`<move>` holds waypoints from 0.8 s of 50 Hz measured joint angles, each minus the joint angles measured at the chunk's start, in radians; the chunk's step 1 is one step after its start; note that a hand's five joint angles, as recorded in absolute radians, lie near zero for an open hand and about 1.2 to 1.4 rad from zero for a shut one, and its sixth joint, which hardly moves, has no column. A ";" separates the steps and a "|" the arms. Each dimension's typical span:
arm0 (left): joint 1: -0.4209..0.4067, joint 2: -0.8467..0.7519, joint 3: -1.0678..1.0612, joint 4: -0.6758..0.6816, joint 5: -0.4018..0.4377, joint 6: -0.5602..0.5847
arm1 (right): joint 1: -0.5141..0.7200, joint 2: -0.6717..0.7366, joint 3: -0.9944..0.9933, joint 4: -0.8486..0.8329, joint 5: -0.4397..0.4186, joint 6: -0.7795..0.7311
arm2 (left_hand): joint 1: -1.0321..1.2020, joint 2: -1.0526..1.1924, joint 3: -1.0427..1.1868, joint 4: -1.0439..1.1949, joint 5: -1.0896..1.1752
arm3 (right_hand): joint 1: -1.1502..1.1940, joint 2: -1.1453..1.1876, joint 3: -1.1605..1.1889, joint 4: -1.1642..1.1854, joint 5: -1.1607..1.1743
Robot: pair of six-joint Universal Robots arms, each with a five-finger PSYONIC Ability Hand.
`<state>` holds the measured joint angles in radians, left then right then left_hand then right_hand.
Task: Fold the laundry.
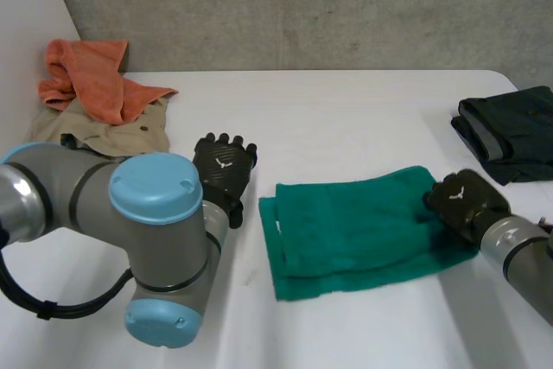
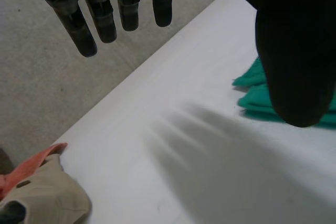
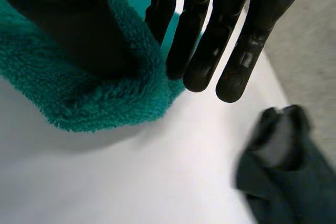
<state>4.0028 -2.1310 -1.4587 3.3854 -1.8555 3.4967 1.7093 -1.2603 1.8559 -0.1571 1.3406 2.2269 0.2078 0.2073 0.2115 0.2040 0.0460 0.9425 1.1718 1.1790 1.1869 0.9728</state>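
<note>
Head view: a folded green towel point(image 1: 354, 231) lies on the white table point(image 1: 346, 110). The right hand point(image 1: 462, 200) is at its right edge and the left hand point(image 1: 223, 166) is beside its left edge.

Left wrist view: the left hand point(image 2: 105, 9) is released, fingers straight, near a beige garment point(image 2: 47, 192).

Right wrist view: the right hand point(image 3: 202, 40) grasps the green towel's point(image 3: 94, 98) corner between thumb and straight fingers, near a dark garment point(image 3: 283, 177).
</note>
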 measured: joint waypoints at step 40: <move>-0.143 0.045 0.109 -0.047 0.063 -0.176 | 0.174 -0.044 -0.254 0.173 -0.218 0.772 | 0.000 0.000 0.000 -0.001 0.000 | -0.739 -0.950 -0.965 -0.951 -0.904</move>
<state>3.8601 -2.0864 -1.3498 3.3384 -1.7928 3.3204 1.8829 -1.3045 1.6022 0.0154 1.1228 2.9989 0.2078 0.2069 0.2114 0.2034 0.0460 0.2037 0.2221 0.2142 0.2356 0.0689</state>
